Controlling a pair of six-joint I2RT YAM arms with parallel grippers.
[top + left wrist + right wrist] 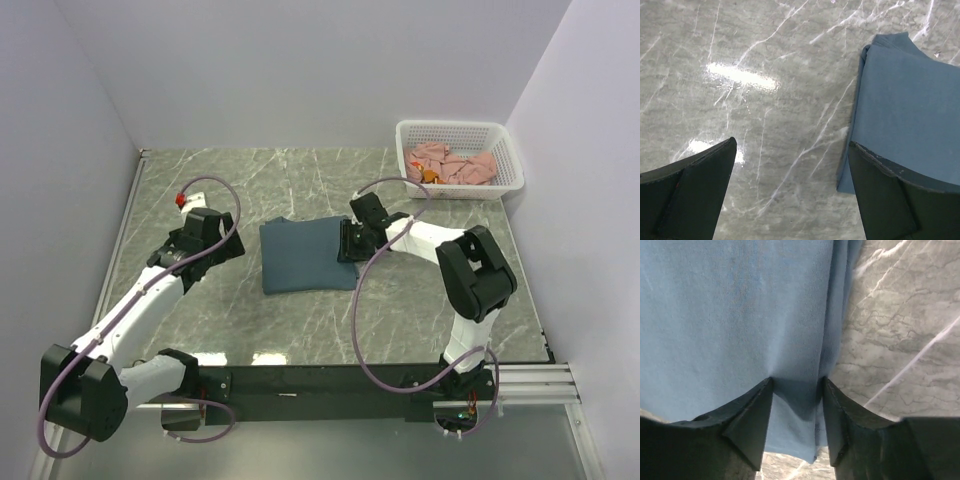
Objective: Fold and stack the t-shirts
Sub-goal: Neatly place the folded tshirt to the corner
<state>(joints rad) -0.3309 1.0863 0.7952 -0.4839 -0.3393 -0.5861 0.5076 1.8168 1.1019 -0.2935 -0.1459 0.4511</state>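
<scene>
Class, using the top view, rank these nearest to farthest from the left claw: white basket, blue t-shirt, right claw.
1. blue t-shirt, just right of the left claw.
2. right claw, at the shirt's right edge.
3. white basket, back right corner.

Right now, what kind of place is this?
Likely a robot lab booth: bare walls around a marble-look table, left arm and right arm bolted at its edge, a blue t-shirt, a basket of pink shirts.

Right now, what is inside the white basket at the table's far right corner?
Crumpled salmon-pink t-shirts lie in the white lattice basket, a small orange bit showing among them. They cover its floor; how many shirts are heaped there cannot be told.
</scene>
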